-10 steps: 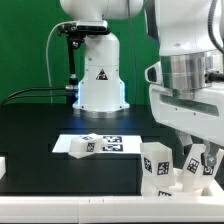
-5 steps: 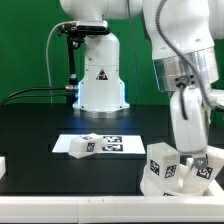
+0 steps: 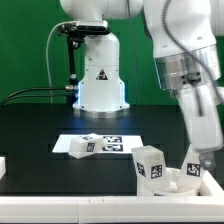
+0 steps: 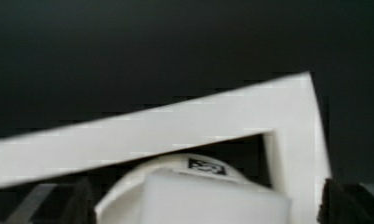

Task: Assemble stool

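Note:
The white stool seat (image 3: 170, 186) lies at the exterior view's lower right. One tagged white leg (image 3: 149, 164) stands upright on it. My gripper (image 3: 201, 170) reaches down just right of that leg and is open around a second tagged leg (image 3: 194, 173) over the seat. In the wrist view this leg (image 4: 187, 192) fills the space between my dark fingers (image 4: 353, 203), with a blank face toward the camera. My gripper (image 4: 198, 208) sits at the frame's edge. A third leg (image 3: 79, 147) lies on the end of the marker board (image 3: 113, 144) nearer the exterior view's left.
The robot base (image 3: 100, 75) stands at the back, with cables running toward the exterior view's left. A white block (image 3: 3, 165) sits at that view's left edge. A white angled band (image 4: 219, 115) crosses the black table behind the second leg.
My arm has swung and turned toward the exterior view's right. The upright leg has shifted slightly left.

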Motion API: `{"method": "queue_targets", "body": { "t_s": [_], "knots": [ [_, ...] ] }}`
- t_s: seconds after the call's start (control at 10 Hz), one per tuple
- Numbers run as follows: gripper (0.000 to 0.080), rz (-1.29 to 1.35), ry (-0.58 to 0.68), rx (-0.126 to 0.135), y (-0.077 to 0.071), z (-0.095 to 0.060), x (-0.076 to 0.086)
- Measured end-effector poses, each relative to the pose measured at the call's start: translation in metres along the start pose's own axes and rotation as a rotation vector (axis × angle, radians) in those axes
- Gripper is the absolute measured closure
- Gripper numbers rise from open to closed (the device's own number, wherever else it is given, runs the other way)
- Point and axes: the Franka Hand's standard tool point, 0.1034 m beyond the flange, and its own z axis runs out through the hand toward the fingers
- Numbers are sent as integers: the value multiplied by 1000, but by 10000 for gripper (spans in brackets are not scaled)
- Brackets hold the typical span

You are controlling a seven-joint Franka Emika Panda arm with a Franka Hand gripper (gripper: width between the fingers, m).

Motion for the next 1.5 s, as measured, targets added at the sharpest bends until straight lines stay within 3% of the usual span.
{"method": "queue_targets", "body": {
  "t_s": [0.2, 0.6, 0.9, 1.1, 1.5],
  "knots": [
    [154, -249, -15, -13, -7, -11, -7],
    [151, -538, -3, -23, -5, -8, -5],
    [151, -922, 35, -69, -3, -24, -5],
    [151, -1240, 51, -94, -3, -24, -2],
    [151, -1554, 44, -119, -4, -23, 5]
  ]
}}
